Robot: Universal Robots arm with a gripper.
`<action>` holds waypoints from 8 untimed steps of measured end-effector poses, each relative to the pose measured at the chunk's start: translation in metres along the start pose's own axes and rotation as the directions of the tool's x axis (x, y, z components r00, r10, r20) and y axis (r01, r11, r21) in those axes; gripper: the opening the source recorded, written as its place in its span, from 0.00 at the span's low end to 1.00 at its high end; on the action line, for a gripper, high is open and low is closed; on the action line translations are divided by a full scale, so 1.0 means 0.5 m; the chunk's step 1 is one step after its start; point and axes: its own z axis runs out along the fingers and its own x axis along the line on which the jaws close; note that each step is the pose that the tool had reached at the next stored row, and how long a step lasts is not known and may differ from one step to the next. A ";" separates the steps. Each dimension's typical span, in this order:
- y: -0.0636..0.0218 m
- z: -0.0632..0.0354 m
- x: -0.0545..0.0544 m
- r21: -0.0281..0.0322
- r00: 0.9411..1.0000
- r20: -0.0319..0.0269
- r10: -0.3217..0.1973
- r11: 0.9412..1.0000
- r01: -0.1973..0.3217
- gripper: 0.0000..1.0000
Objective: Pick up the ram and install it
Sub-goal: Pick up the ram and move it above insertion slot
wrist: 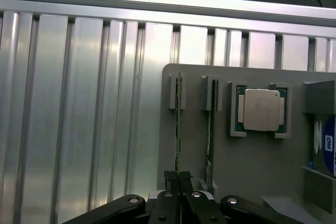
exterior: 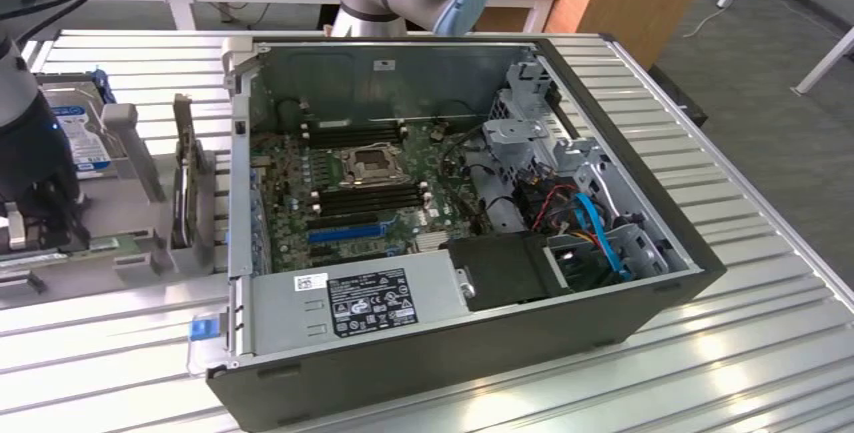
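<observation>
The ram [wrist: 178, 124] is a thin green stick standing on edge in a slot of the grey parts holder [wrist: 252, 166]. My gripper [wrist: 178, 178] is shut on its near end, one black finger on each side. A second stick [wrist: 209, 129] stands in the neighbouring slot, apart from the fingers. In the exterior view my gripper [exterior: 40, 228] reaches down onto the holder [exterior: 127, 253] at that view's left, beside the open computer case [exterior: 641, 283]. Inside the case, the black memory slots [exterior: 363, 196] lie on the motherboard next to the processor socket [exterior: 370, 163].
A processor chip [wrist: 261, 109] sits in a pocket of the holder, and a hard drive [wrist: 328, 148] stands beyond it. A dark expansion card [exterior: 187, 188] stands upright in the holder, at its side nearest the case. The case holds a power supply [exterior: 360, 298] and blue cables [exterior: 594, 233]. The table [wrist: 79, 103] is ribbed metal.
</observation>
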 end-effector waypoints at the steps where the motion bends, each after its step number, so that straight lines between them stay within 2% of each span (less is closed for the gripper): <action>1: 0.000 -0.003 0.000 0.000 1.000 0.000 0.000 1.000 0.000 0.12; 8: 0.001 -0.027 -0.001 0.000 1.000 0.000 0.000 1.000 0.000 0.12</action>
